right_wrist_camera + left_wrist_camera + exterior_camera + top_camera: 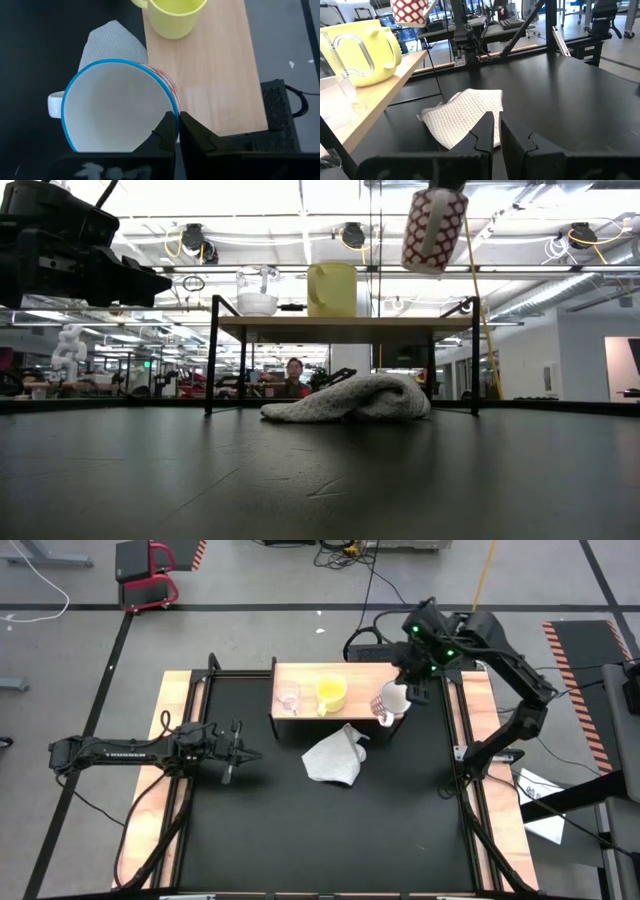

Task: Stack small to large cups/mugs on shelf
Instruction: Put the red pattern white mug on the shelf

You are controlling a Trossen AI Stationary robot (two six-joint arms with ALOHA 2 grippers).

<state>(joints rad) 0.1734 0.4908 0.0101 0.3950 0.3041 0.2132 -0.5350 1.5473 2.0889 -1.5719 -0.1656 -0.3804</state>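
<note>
Above shelf (pixel 300 675) end | right fingers (pixel 177 131) pinch white patterned mug (pixel 117 107) rim | left fingers (pixel 495 132) narrow

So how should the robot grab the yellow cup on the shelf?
Best from above, pinching the rim of the yellow cup. It stands upright on the shelf with its mouth open to the top. Take the rim on the side away from the clear glass cup, which stands close beside it, probably avoiding a bump.
</note>
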